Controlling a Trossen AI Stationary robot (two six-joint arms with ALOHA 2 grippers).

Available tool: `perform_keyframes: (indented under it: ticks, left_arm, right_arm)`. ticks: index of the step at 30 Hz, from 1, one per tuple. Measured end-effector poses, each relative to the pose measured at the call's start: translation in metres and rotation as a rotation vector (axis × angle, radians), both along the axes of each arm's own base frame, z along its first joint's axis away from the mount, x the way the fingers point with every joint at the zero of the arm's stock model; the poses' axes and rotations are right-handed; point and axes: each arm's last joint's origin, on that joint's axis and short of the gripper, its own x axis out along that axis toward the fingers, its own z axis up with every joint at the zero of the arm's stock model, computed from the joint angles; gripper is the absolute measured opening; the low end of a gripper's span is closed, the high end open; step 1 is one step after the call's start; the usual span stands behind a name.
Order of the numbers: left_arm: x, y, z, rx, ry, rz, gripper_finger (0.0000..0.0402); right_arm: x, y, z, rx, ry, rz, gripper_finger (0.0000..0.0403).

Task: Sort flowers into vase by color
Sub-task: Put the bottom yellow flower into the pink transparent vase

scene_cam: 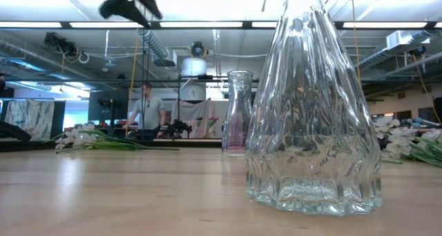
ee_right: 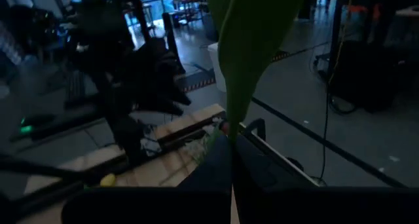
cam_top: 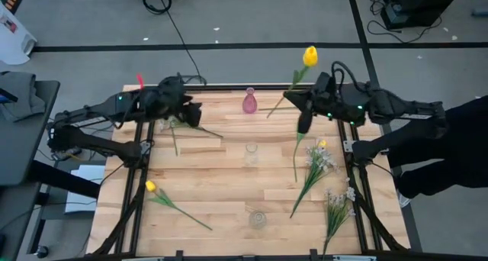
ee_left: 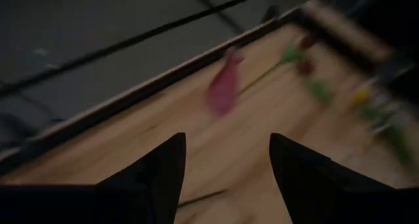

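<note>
A: Yellow tulip (cam_top: 309, 56) was up off the table at the far edge, stem pinched in the right gripper (cam_top: 294, 98), bloom pointing out past the table.
B: Left gripper (cam_top: 191, 112)?
A: Fingers (ee_left: 160, 171) spread, holding nothing, over the far left of the table (cam_top: 221, 177).
B: Vases?
A: Pink vase (cam_top: 250, 102) at the far edge between the grippers. Another yellow tulip (cam_top: 151, 187) lay front left, white sprays (cam_top: 324, 162) right.

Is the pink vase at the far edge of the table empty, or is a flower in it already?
Empty: the pink vase shows no stem or bloom in the high view.
</note>
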Motion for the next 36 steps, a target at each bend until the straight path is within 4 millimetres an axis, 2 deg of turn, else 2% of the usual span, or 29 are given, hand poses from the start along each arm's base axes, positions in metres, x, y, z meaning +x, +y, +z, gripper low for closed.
perform_keyframes:
  ticks: [3,6,9,13,18,21,26,36]
  left_arm:
    - [-0.003,-0.005,-0.005,0.006,0.081,-0.018,0.0225]
    - [-0.001,-0.005,-0.006,-0.016,0.08,-0.04,0.0225]
    - [0.002,-0.006,-0.005,-0.064,0.029,-0.08,0.0225]
    - [0.003,-0.007,-0.005,-0.063,0.043,-0.135,0.0225]
    - [-0.001,-0.008,-0.009,-0.077,0.107,-0.146,0.0225]
    - [-0.001,-0.008,-0.008,-0.078,0.098,-0.144,0.0225]
    - [0.002,-0.007,-0.006,-0.068,0.057,-0.145,0.0225]
    - [0.011,-0.006,-0.003,-0.053,0.002,-0.142,0.0225]
  right_arm:
    - [0.015,-0.004,-0.005,0.0,0.004,0.016,0.0006]
    - [0.033,-0.009,-0.015,-0.011,-0.014,0.052,0.0006]
    - [0.05,-0.014,-0.031,-0.005,-0.092,0.105,0.0006]
    - [0.062,-0.022,-0.058,0.032,-0.19,0.124,0.0006]
    - [0.057,-0.032,-0.096,0.075,-0.15,0.041,0.0006]
    - [0.05,-0.038,-0.106,0.078,-0.133,0.017,0.0006]
    - [0.043,-0.039,-0.105,0.105,-0.136,0.063,0.0006]
    - [0.035,-0.021,-0.11,0.163,-0.035,0.143,0.0006]
